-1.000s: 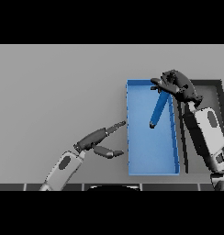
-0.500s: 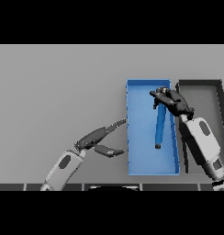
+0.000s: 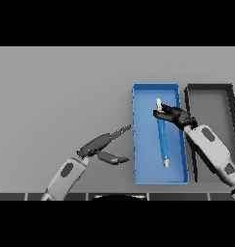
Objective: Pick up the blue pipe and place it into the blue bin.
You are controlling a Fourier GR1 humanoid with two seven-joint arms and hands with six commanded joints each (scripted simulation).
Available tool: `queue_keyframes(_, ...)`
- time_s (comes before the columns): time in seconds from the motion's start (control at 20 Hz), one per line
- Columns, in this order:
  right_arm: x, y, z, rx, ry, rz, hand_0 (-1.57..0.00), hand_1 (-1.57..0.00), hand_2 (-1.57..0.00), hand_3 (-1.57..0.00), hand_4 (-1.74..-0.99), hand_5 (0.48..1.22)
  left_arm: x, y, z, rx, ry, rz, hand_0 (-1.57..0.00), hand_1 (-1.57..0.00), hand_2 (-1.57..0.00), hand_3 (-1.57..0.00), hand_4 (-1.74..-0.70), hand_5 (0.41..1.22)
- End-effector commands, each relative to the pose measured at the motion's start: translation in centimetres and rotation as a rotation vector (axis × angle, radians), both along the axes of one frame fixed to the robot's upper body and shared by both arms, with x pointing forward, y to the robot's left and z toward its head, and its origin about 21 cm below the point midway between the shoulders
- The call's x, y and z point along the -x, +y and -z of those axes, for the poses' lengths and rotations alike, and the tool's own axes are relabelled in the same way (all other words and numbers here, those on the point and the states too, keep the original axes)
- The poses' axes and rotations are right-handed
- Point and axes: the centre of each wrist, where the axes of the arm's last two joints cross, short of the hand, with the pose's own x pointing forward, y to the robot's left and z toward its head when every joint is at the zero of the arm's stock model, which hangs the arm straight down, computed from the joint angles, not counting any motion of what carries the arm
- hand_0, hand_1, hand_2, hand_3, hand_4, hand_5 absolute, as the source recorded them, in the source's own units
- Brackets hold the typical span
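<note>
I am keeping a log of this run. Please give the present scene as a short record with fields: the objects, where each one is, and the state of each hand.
blue pipe: lies lengthwise inside the blue bin, upper end at the right hand
blue bin: on the grey table, right of centre
black bin: beside the blue bin, on its right
right hand: over the blue bin, fingers curled at the pipe's upper end
left hand: left of the blue bin, fingers straight, holds nothing
grey table: carries both bins

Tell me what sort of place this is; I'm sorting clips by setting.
Probably a sorting bench: a plain grey table with a blue bin holding a blue pipe, and a dark bin beside it.
</note>
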Motion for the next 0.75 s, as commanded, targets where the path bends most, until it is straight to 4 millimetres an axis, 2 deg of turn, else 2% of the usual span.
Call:
queue_keyframes(0.0,0.0,0.0,-0.1,0.026,-0.012,-0.015,-0.09,-0.08,-0.08,-0.06,-1.126,0.794,0.1,-0.4,0.3,-0.005,0.011,0.0,0.0,0.0,0.0,0.0,-0.9,0.453)
queue_keyframes(0.1,-0.1,-0.1,0.6,0.043,-0.014,0.003,-0.06,-0.05,-0.05,-0.04,-1.124,0.738,-0.1,-0.4,0.3,-0.002,0.014,-0.003,0.0,0.0,0.0,0.0,-0.91,0.457)
queue_keyframes(0.2,-0.1,0.1,0.0,0.065,-0.031,0.004,-0.04,-0.03,-0.03,-0.02,-1.122,0.705,0.3,-0.2,0.7,0.009,0.023,0.006,0.0,0.0,0.0,0.0,-0.91,0.459)
queue_keyframes(0.55,0.2,-0.6,0.3,0.049,-0.037,-0.012,-0.01,-0.01,-0.01,-0.01,-1.129,0.673,0.1,-0.2,0.6,0.008,0.023,0.001,0.0,0.0,0.0,0.0,-0.92,0.467)
queue_keyframes(0.7,0.0,-0.8,0.6,0.029,-0.04,-0.018,-0.01,-0.01,-0.01,-0.01,-1.129,0.677,-0.4,-1.5,0.4,0.01,0.024,0.004,0.0,0.0,0.0,0.0,-0.92,0.468)
